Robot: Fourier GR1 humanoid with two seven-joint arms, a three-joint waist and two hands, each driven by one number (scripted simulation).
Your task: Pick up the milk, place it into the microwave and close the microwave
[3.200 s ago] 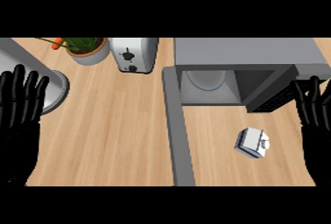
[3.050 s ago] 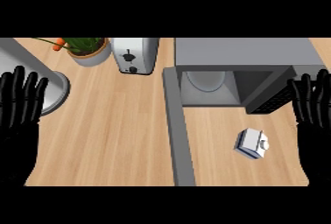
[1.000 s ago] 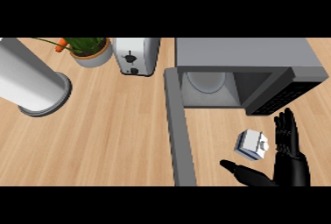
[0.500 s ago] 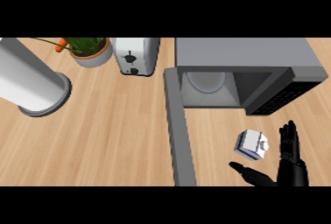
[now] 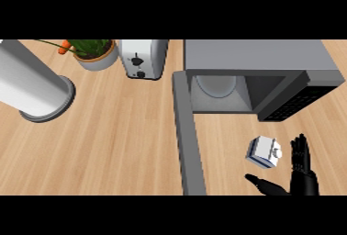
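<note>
The milk [image 5: 265,152] is a small white and blue carton standing on the wooden counter, in front of the microwave. The grey microwave [image 5: 257,58] sits at the back right with its cavity showing and a white plate [image 5: 215,85] inside. Its door [image 5: 187,137] swings out toward me as a long grey slab left of the carton. My right hand [image 5: 300,173] is open at the lower right, fingers straight beside the carton's right side and thumb stretched out below it, not touching. My left hand is out of view.
A large white cylinder [image 5: 30,85] leans at the left. A potted plant [image 5: 93,53] and a white toaster [image 5: 143,58] stand at the back. Bare wooden counter [image 5: 115,147] spreads left of the open door.
My left hand has left the view. My right hand came down from beside the microwave to the carton's right side, then sank lower toward the bottom edge.
</note>
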